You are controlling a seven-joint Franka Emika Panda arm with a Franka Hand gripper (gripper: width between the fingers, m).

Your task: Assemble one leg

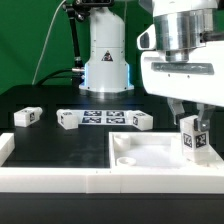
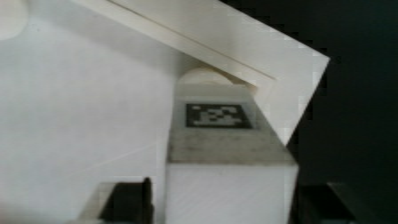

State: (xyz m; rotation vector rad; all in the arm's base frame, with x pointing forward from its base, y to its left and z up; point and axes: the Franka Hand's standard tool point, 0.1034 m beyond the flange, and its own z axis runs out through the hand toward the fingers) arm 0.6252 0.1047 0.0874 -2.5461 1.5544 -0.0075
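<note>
My gripper is partly open around a leg, a small white post with a black-and-white tag, upright over the right part of the large white square panel. In the wrist view the leg fills the space between my two dark fingers, its tag facing the camera, with the panel and its raised rim behind it. Three other legs lie on the black table: one at the exterior view's left, one near the middle and one by the panel's far edge.
The marker board lies flat on the table between two of the loose legs. A white wall runs along the front edge. The robot base stands behind the marker board.
</note>
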